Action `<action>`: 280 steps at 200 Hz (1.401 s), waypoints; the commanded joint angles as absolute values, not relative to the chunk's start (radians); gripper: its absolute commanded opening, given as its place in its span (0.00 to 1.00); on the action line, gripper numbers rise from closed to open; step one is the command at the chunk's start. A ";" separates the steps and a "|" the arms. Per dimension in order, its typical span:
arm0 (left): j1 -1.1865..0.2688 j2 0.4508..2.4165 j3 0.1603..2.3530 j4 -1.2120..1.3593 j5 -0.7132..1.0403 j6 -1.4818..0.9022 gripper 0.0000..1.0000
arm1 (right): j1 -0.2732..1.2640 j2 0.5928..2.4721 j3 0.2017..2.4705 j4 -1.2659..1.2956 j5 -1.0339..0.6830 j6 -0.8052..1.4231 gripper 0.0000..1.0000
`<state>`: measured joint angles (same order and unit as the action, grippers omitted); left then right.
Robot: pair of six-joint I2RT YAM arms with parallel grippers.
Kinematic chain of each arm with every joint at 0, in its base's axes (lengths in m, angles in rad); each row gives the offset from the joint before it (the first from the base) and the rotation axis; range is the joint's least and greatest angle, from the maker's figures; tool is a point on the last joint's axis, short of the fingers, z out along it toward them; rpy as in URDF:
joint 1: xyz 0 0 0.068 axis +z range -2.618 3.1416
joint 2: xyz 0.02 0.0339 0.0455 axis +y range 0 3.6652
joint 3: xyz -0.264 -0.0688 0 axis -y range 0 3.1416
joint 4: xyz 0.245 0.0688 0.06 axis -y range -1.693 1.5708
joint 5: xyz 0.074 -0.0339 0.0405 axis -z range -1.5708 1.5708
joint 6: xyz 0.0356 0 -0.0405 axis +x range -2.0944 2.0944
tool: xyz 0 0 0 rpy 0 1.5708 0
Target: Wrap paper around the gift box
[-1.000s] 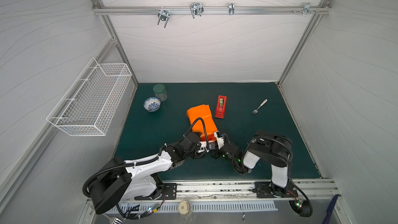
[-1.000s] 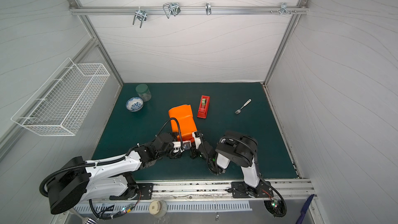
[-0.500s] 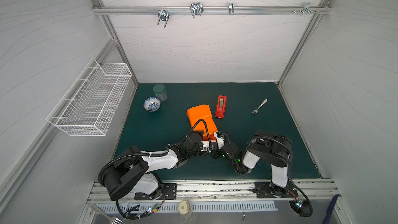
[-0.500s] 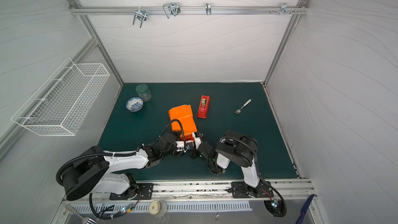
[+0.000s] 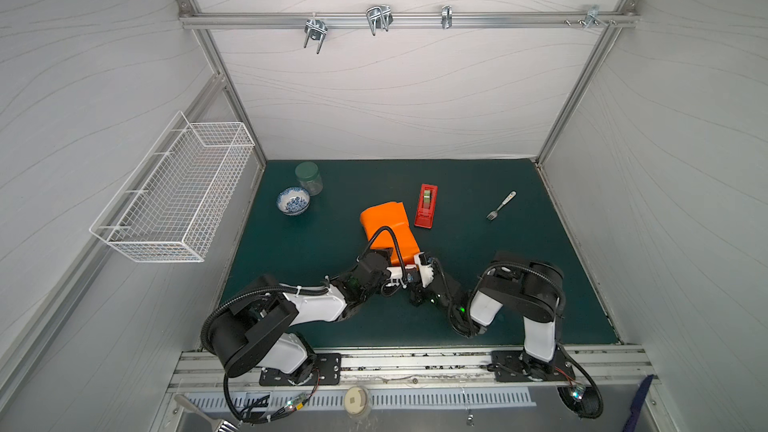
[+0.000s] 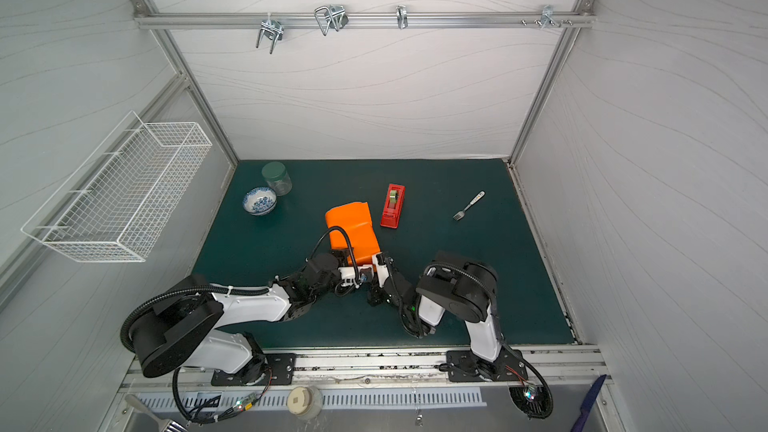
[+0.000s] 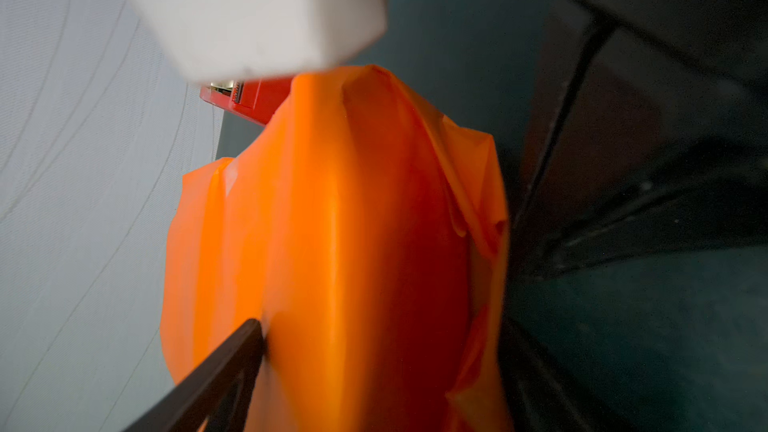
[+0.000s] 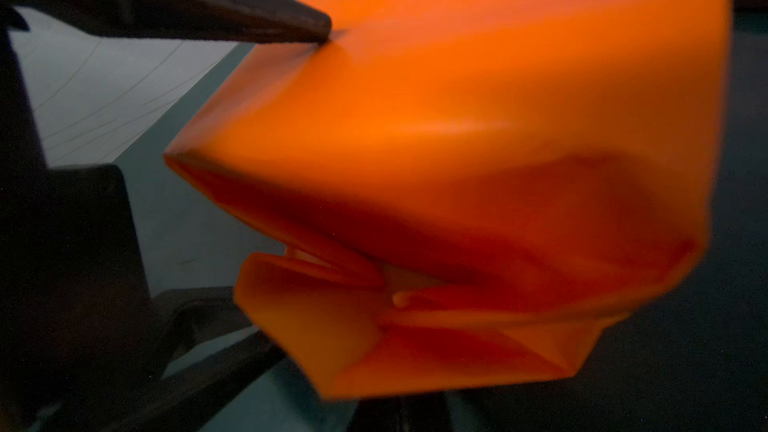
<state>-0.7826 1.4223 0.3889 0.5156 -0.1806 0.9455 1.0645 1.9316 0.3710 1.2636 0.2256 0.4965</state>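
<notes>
White walls stand round a dark green desk. On the left wall hangs a wire basket; the wall shows right through its wires. Far back on the desk sits a blue and white bowl with blue flowers painted inside. Just beside it is a glass jar with a green lid; I cannot tell what is in it.

In the middle lies the orange paper, folded round into a flat parcel. The box is inside and does not show. In the right wrist view the near end of the paper is tucked into loose flaps. Just right of the parcel is a red tape holder with a green roll in it. Well to the right lies a fork.

The left arm lies low and long over the desk, with its wrist turned on its side. The left pincer stands wide at the near end of the parcel. One dark fingertip presses on top of the paper.

The right arm is bent up at the elbow and reaches back low to the middle. The right pincer is wide open at the parcel's near right corner. I cannot tell if it pinches any paper.
</notes>
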 commanded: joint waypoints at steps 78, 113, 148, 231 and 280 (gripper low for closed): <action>-0.752 1.436 0.397 0.456 -0.131 0.911 0.77 | 1.047 1.812 0.259 1.255 0.273 0.478 0.03; -0.752 1.433 0.393 0.446 -0.124 0.908 0.73 | 1.025 1.776 0.230 1.229 0.294 0.459 0.22; -0.752 1.433 0.390 0.443 -0.117 0.904 0.71 | 0.984 1.735 0.259 1.127 0.243 0.426 0.58; -0.748 1.410 0.384 0.437 -0.097 0.893 0.68 | 0.899 1.811 0.354 1.065 0.091 0.374 0.64; -0.748 1.398 0.384 0.432 -0.083 0.889 0.70 | 0.894 1.858 0.397 1.081 0.094 0.344 0.60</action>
<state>-0.7532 1.4006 0.3931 0.5140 -0.1188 0.9035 0.9009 1.8282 0.3840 1.0969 0.1123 0.3729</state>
